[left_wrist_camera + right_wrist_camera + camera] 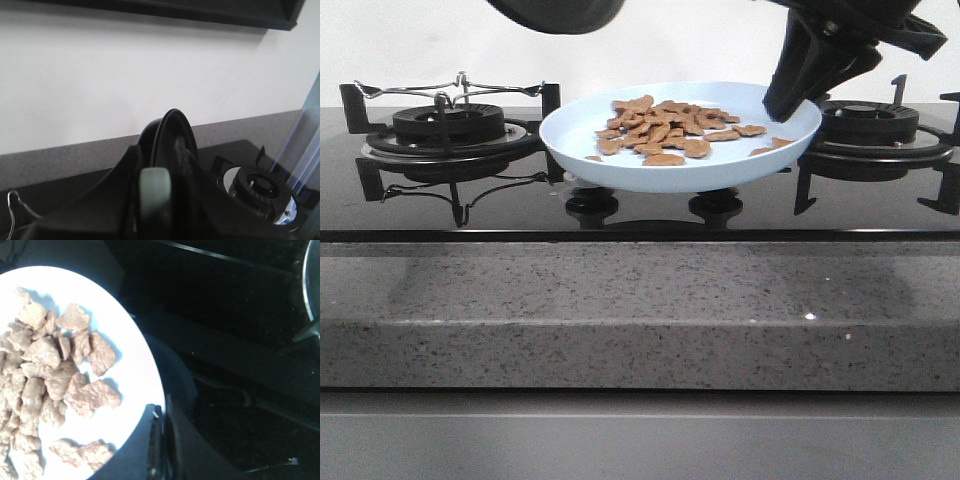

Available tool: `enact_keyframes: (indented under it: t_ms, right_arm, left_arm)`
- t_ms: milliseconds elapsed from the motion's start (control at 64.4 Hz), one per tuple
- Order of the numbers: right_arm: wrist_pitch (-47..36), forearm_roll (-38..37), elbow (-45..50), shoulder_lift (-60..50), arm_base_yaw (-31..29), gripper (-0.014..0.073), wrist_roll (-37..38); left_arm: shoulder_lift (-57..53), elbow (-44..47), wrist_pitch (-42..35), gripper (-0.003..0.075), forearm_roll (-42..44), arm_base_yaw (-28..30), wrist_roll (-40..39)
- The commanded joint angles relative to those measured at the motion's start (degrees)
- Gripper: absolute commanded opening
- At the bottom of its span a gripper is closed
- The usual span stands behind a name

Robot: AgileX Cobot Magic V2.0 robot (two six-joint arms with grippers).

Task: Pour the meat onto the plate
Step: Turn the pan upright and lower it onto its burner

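- Pale-blue and glossy, the plate sits between two gas burners on the black cooktop, raised above the glass; the right pincer carries it.
- One right pincer comes down from the upper right and pinches the plate's right rim; the right wrist view shows a dark finger lying over the white edge of the plate, so the jaws are pressed onto the rim.
- One left pincer is high at the top, left of centre; in its wrist view the fingers clamp the handle of a black frying pan, seen edge-on and tipped upright. In the front view only the dark underside of the pan shows at the top edge.
- Meat: one loose heap of orange-brown flat pieces, too many and too overlapped to count exactly, lying on the plate from its middle toward the far side; a few stray pieces lie nearer the right rim, and one small bit sits apart near the near-left rim. Close up, the meat looks pale brown.
- Two burners: one left burner and one right burner.
- Two black knobs sit just below the plate.
- Speckled grey stone forms the desk in front.
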Motion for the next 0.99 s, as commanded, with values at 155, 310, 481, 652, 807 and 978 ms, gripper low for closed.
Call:
enact_keyframes:
  t_ms: [155,310,481,652,807,978]
  right_arm:
    - [-1.88,1.82,-1.40,-2.89,0.04,-0.0118,-0.44]
    - [-1.93,1.82,-1.40,-2.89,0.04,-0.0118,-0.44]
    - [-1.89,1.82,-1.40,-2.89,0.04,-0.0118,-0.44]
    - [-1.86,1.82,-1.40,-2.89,0.04,-0.0118,-0.44]
    - [-1.95,1.82,-1.40,-2.89,0.04,-0.0118,-0.44]
    - [-1.93,1.82,-1.40,-2.89,0.04,-0.0118,-0.44]
  left_arm:
    - [3.43,-3.12,5.03,-0.0020,-3.45,11.37,-16.11]
    - [8.15,-3.12,11.95,-0.0020,-7.86,17.30,-22.65]
    - [14.89,-3.12,21.61,-0.0020,-18.65,22.02,-22.78]
    - [20.26,-3.25,25.77,-0.0020,-21.88,23.55,-24.34]
    - [23.20,-3.11,25.85,-0.0020,-21.88,24.21,-24.34]
    - [24.56,-3.11,23.98,-0.0020,-21.88,24.80,-24.34]
